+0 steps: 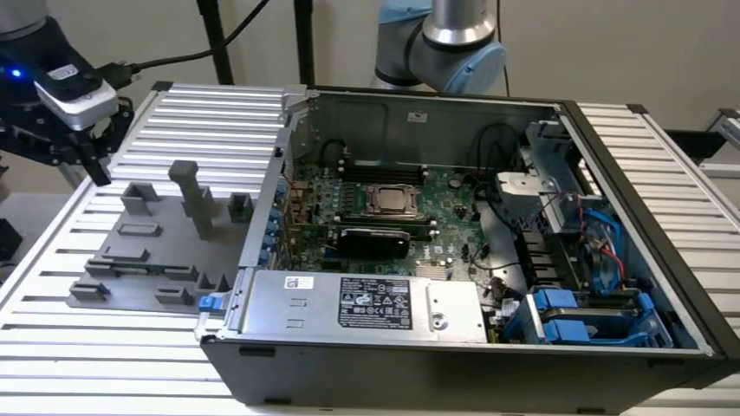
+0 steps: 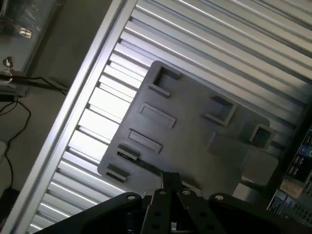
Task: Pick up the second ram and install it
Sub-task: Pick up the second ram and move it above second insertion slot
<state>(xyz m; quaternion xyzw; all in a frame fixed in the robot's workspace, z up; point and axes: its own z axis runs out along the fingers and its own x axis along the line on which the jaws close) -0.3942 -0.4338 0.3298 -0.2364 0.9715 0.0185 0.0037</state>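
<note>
Gripper [image 1: 90,166] over grey fixture [image 1: 127,251] — fingers [image 2: 168,181] closed together; power-supply label [image 1: 376,303] print illegible.

arm [image 1: 445,43]: cut off at top | fixture plate [image 2: 195,131]: edge hidden (by end effector [image 2: 170,181])

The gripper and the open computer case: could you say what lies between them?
The grey fixture plate with upright blocks, on the slatted table, in the exterior view.

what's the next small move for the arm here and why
Probably lower the gripper toward the narrow slots of the grey fixture plate. It hovers high above the plate's edge at the exterior view's left, well away from the open computer case, and I can't make out the ram stick from here.
</note>
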